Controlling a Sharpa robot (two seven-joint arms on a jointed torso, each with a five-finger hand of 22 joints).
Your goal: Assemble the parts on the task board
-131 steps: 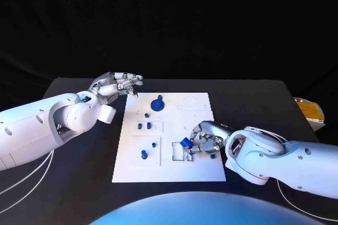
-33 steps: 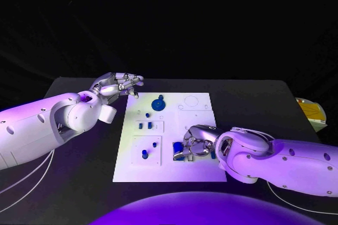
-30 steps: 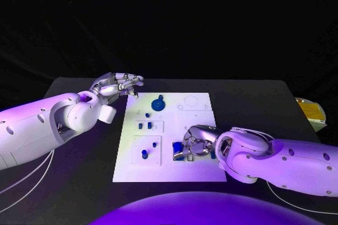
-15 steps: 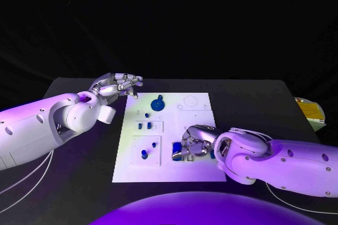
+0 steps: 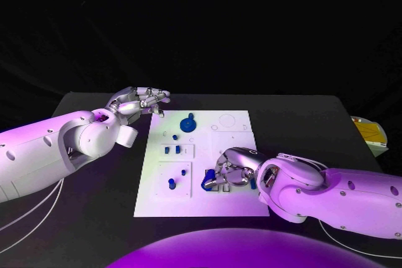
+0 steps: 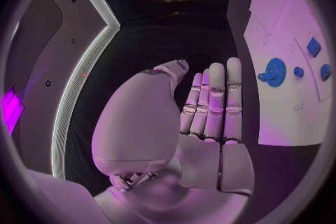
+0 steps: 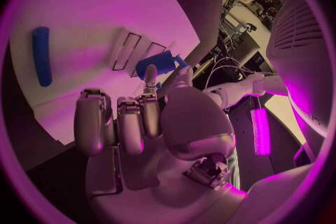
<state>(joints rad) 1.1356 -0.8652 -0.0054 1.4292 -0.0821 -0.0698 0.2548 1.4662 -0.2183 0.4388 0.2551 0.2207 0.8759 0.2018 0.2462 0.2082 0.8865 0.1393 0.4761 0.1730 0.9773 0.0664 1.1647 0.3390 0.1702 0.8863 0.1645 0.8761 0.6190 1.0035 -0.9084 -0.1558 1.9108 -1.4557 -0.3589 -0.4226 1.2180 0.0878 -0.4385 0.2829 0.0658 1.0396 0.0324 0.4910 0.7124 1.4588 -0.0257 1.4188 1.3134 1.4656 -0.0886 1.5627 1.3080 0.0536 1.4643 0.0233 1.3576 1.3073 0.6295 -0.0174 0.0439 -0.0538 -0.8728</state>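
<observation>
Black desk (image 5: 92, 215) carries everything; the white task board (image 5: 201, 205) lies flat at its middle, long side running away from the robot; a yellow object (image 5: 370, 132) sits at the desk's right edge, well apart from the board. Left arm reaches in over the desk's far left part; left hand (image 5: 138, 101) hangs just beside the board's far left corner, fingers loosely curled and apart, holding nothing; the left wrist view shows them straight and side by side. Right hand (image 5: 232, 171) is low over the board's near right part, fingers curled down on a blue block (image 5: 210, 177) beside the slots; the right wrist view shows that block (image 7: 157, 63) at the fingertips. Round blue part (image 5: 187, 125) at the board's far end; small blue parts (image 5: 172, 149) in the left panels; a blue bar (image 7: 41, 55) lies flat on the board.
</observation>
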